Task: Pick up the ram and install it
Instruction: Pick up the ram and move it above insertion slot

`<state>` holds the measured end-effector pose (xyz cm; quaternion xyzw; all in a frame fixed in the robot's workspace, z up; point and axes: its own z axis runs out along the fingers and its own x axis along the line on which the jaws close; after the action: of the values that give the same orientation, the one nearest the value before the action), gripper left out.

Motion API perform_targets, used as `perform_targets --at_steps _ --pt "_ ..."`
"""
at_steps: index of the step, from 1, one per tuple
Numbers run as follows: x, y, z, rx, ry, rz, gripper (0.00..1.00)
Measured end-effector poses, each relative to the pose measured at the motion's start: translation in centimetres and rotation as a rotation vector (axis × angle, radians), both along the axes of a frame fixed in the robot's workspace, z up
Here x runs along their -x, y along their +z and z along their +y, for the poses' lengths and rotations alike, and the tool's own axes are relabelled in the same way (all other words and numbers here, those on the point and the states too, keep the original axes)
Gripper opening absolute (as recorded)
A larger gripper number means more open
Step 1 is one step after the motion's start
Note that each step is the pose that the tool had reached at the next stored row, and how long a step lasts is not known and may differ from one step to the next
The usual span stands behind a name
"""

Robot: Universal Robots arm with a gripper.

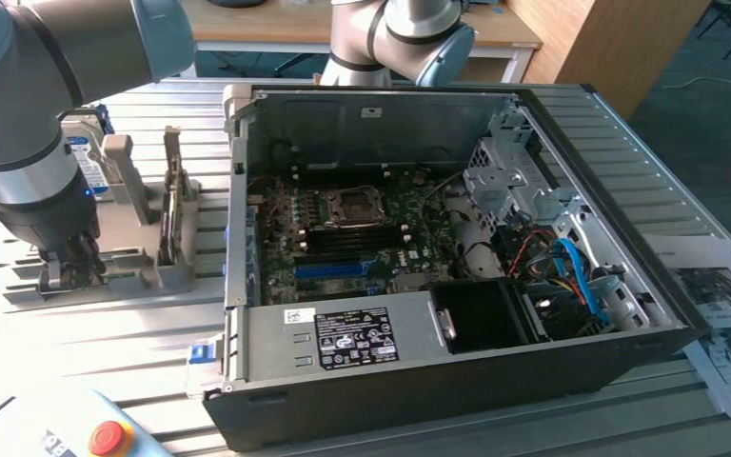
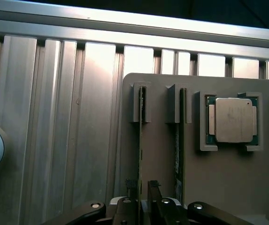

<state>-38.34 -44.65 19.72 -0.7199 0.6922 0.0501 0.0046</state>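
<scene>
1. Reaching down with the arm (image 1: 23, 143) at 9 o'clock of the open computer case (image 1: 442, 381), as seen in the exterior view.
2. Holding the gripper (image 2: 141, 190) low over the grey holder (image 2: 160, 150), right at the ram (image 2: 140, 140).
3. Standing with jaws apart, one of the fingers (image 2: 154, 192) on each side of the ram, with a thin gap showing beside it. Not squeezing it.
4. Finding the ram as a long green stick, standing on its thin edge in a slot of the grey holder, not in the computer case.
5. Seeing a second green stick (image 2: 180, 140) standing on edge just beside the ram, in its own slot.
6. Seeing a square silver chip (image 2: 233, 119) lying flat in a pocket of the grey holder, near the second green stick, on the side away from the ram.
7. Resting the grey holder on a metal table (image 1: 87, 343) made of long slats.
8. Looking down into the computer case: finding a green board (image 1: 340, 228) in the middle, a grey box with a black sticker (image 1: 353, 338) at 6 o'clock of it, and blue and white wires (image 1: 575, 276) at 3 o'clock.
9. Spotting, in the exterior view, a silver drive (image 1: 87, 164) with a blue and white label at 12 o'clock of the gripper.
10. Spotting a red button (image 1: 111, 438) at 6 o'clock of the gripper, and papers (image 1: 721, 314) at 3 o'clock of the computer case.
</scene>
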Motion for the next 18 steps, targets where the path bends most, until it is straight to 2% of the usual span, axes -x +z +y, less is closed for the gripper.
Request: perform_targets --at_steps 18 --pt "0.00 -0.07 0.00 0.0000 0.000 0.0000 0.23"
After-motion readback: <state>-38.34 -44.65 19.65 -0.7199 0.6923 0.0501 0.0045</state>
